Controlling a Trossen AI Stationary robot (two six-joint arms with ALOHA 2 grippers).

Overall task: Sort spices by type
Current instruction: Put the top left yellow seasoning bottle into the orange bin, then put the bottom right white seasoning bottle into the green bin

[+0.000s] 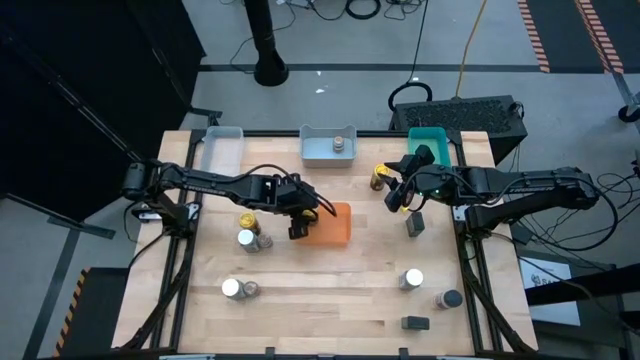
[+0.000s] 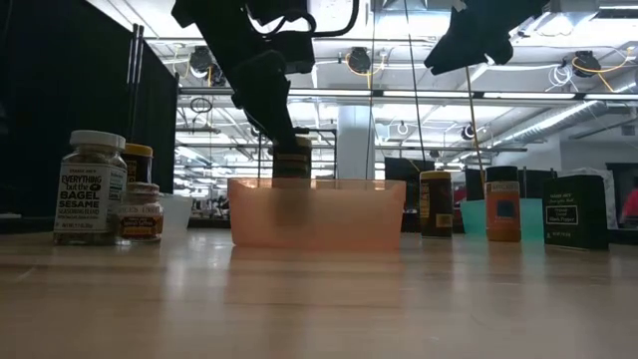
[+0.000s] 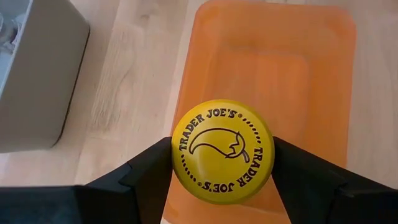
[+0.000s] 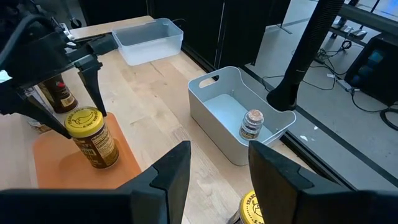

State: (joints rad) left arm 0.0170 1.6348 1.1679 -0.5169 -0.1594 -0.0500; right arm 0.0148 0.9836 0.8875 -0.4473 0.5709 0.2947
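Spices are only partly sorted, in your judgement. In the high view, you are seeing one jar [image 1: 339, 143] standing in the blue-grey tray [image 1: 312, 152], while loose jars [image 1: 247, 238] are waiting across the tabletop [image 1: 330, 290], so most of the sorting is remaining. The left gripper [image 1: 298, 222] is hovering at the orange tray [image 1: 335, 228]; the right gripper [image 1: 398, 195] is hanging near the teal tray [image 1: 446, 140].

In the low view, you are watching a dark jar being lowered into the orange tray.

In the left wrist view, the fingers [image 3: 149, 168] are standing beside the yellow-lidded jar [image 3: 222, 151], one flanking each side over the orange tray; you cannot tell whether they are gripping it or letting go.

In the right wrist view, the right fingers [image 4: 168, 171] are standing parted and empty, above another yellow lid [image 4: 253, 211].
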